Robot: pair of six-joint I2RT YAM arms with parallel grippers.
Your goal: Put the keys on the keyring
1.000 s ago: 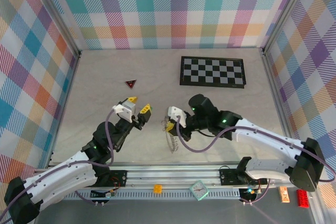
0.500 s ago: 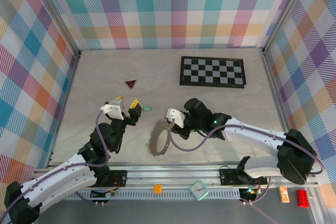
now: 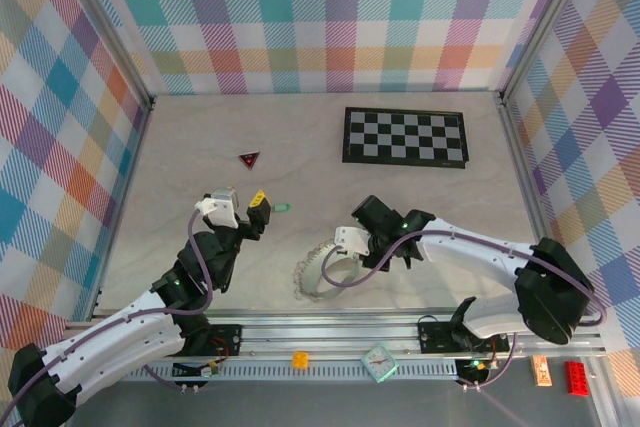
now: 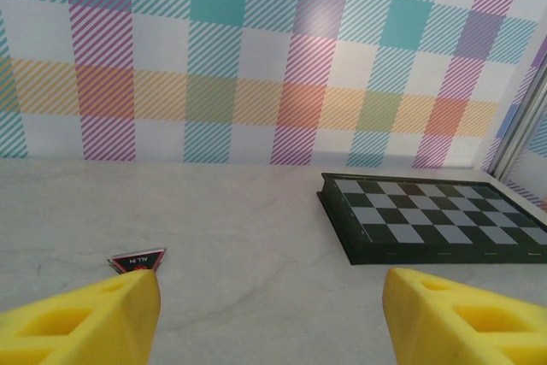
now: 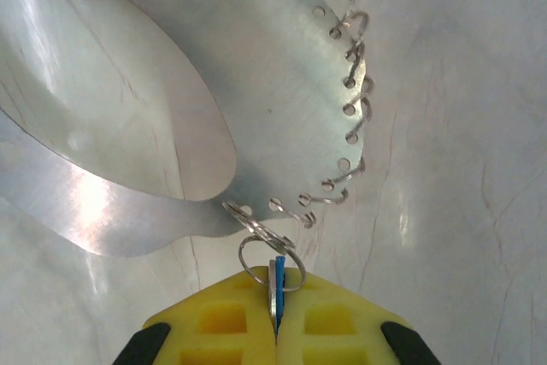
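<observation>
**Keyring band springy, keys tiny and slick**

Keyring (image 5: 282,83) is a thin sheet-metal band hanging from the right pincer as it comes down to the worktop. It looks light, and would probably flex and swing if pushed. Its edge is punched with holes carrying small wire loops (image 5: 342,185), and these seem the only practical places to hang anything.

The right pincer (image 5: 275,331) is clenched on the blue key (image 5: 278,284). This is a flat sliver held edge-on, and its wire ring looks already linked to one of the band's loops.

The mint-green key (image 3: 281,207) lies flat on the worktop, just beside the left pincer (image 3: 244,197) and well apart from the ring. It is small, light and likely slippery, so a grip across its head probably suits best. The left pincer is released, with nothing between its yellow fingertips (image 4: 77,314).

The band itself is the only holder in sight.
</observation>
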